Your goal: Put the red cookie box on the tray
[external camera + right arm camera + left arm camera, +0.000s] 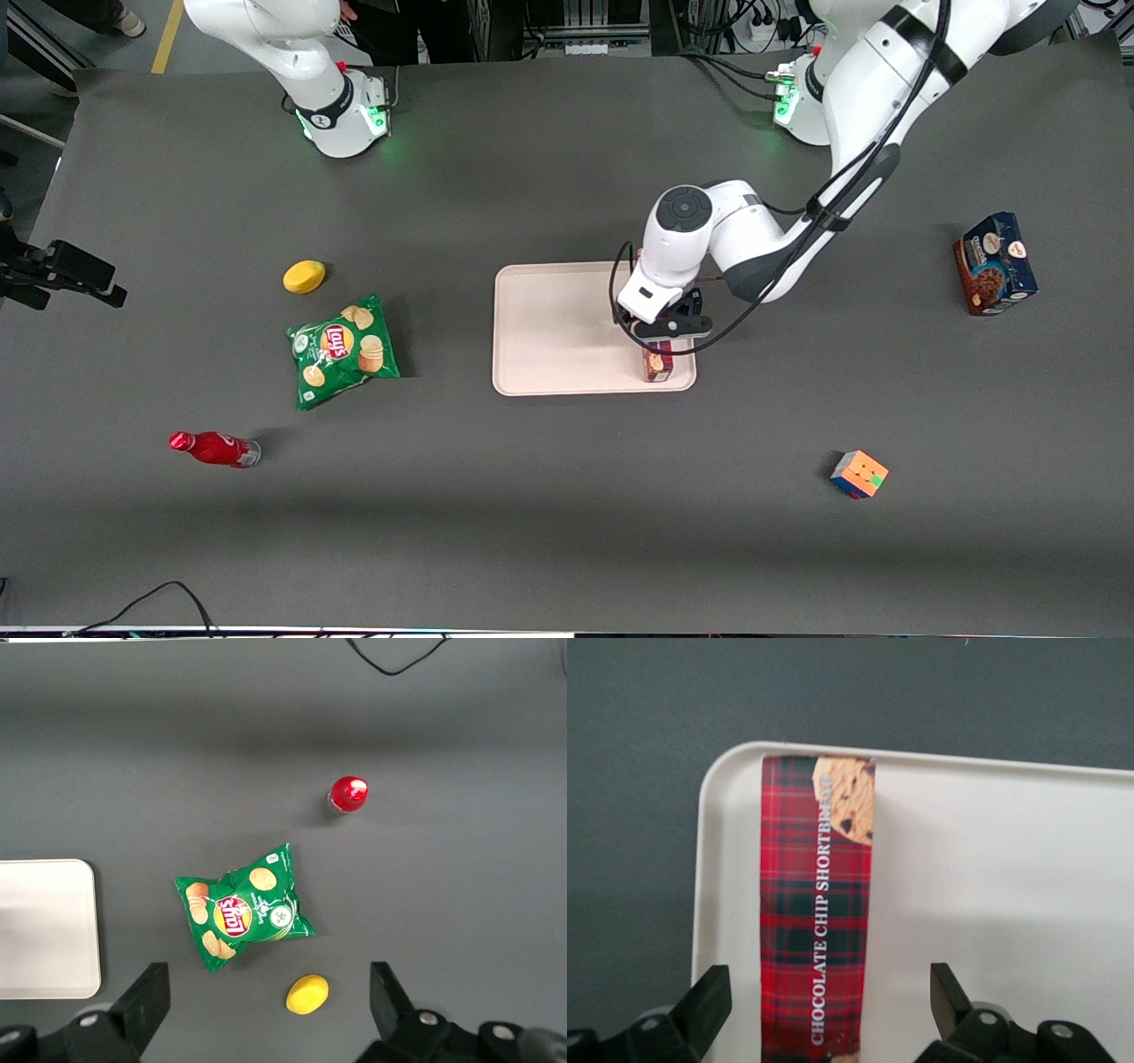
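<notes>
Gripper (831, 1010) hovering over tray (1010, 904), fingers (709, 997) spread wide, gripping nothing; box (817, 912) lying flat in tray along the rim nearest the working arm, between the fingers, apart from both; probably handling light, stiff, crushable; best pinching across narrow mid-length sides.

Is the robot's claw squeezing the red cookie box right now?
No. In the left wrist view the gripper is open, both fingers standing apart from the red cookie box, which lies on the tray.
</notes>
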Robot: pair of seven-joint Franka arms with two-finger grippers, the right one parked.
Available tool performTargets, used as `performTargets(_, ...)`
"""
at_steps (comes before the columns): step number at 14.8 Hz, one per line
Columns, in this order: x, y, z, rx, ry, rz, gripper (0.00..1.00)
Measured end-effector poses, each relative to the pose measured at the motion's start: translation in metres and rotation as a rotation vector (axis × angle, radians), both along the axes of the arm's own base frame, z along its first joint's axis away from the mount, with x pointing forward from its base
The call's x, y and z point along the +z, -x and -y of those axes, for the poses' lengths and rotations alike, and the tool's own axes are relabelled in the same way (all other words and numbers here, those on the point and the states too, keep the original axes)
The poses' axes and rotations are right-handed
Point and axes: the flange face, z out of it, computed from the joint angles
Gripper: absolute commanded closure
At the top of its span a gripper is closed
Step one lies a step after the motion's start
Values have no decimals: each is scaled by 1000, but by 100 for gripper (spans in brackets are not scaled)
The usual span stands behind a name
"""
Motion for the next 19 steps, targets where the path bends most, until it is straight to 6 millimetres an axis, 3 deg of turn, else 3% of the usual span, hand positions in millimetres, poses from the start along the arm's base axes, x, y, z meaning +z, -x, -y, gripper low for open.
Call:
performTargets(2,34,-2,19,-13,-57,7,0)
performTargets(5,100,6,41,-76,-129,30,0)
performTargets(8,184,-3,26,-132,-132,-20,0)
performTargets(11,271,-18,-29,-163,-147,-63,0)
performTargets(15,367,-32,-149,-163,-137,-33,0)
performTargets(17,389,-30,-206,-124,-139,-28,0)
performTargets(19,392,-29,-257,-78,-106,-37,0)
